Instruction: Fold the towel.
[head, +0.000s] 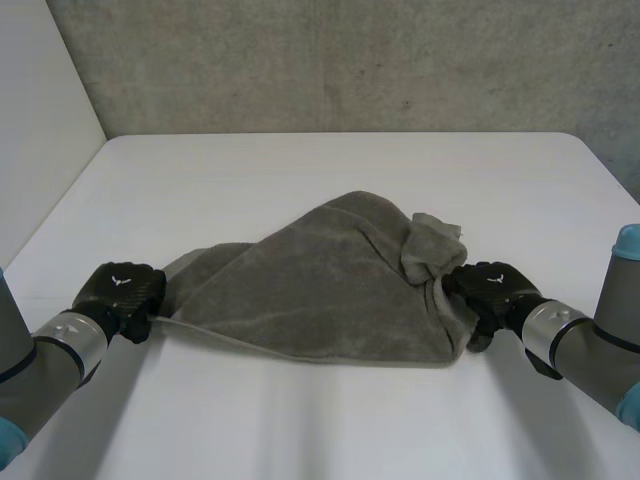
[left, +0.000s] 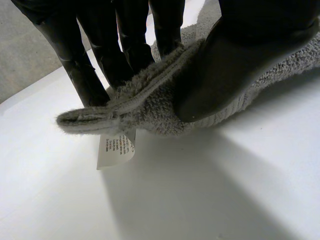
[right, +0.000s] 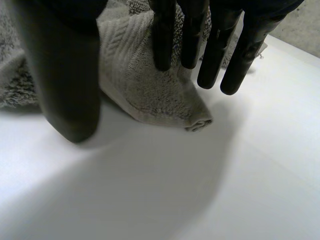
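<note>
Where the left robot hand (left: 240, 60) grips: thumb and fingers (left: 82, 75) pinch the towel's (head: 320, 290) left corner, just above its white tag (left: 116, 150).
Right robot hand (right: 65, 75): thumb and fingers are open at the towel's bunched right corner, which droops just clear of the tabletop (head: 320, 420).
Towel: grey, heaped on the tabletop between both hands, its front edge stretched from one to the other.
Handling: judged soft, light and limp; it should sag and drag rather than slip.
Hold: the left corner, pinched at the thick hem.
</note>
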